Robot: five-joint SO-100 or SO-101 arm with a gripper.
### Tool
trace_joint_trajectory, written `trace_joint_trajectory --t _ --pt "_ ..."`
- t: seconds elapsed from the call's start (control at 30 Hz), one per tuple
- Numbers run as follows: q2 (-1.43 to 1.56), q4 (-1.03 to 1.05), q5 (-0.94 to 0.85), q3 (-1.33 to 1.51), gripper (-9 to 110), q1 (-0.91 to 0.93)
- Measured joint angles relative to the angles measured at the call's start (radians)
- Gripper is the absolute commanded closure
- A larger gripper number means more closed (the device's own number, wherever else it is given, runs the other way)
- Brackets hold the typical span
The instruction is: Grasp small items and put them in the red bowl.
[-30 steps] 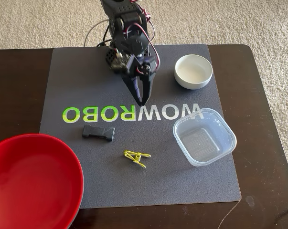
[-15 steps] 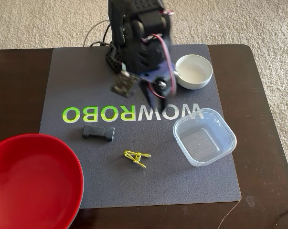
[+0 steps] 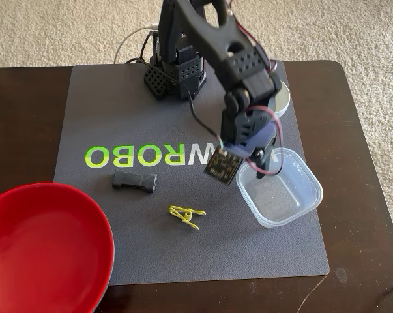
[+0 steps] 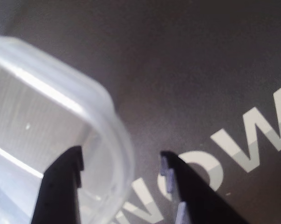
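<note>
dark brown wooden counter [image 3: 365,117] | dark grey rectangular mat [image 3: 118,111] covering most of counter, green-and-white lettering [image 3: 137,156] across its middle | beige carpet floor [image 3: 53,29] beyond counter's far edge

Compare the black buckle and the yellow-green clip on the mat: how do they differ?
Colour: the black rectangular plastic buckle is solid dark, while the thin yellow-green clip is bright.
Build: the buckle is a chunky block; the clip is a slim, open, wiry shape.
Place: in the fixed view the buckle lies just under the ROBO lettering, and the clip sits lower and further right.
Shared: both lie flat on the grey mat, untouched, apart from each other.
</note>
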Motion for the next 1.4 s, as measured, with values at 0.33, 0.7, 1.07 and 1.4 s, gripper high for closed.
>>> trace_joint_trajectory --t 0.33,0.7,1.07,1.4 --pt "0.103 0.052 -0.087 -0.021 101 0.005" --pt "0.311 0.408 -0.114 -0.588 102 0.411" --pt "0.170 0.387 0.074 -0.733 102 1.178" --pt "-0.296 0.282 0.092 -1.193 102 1.192"
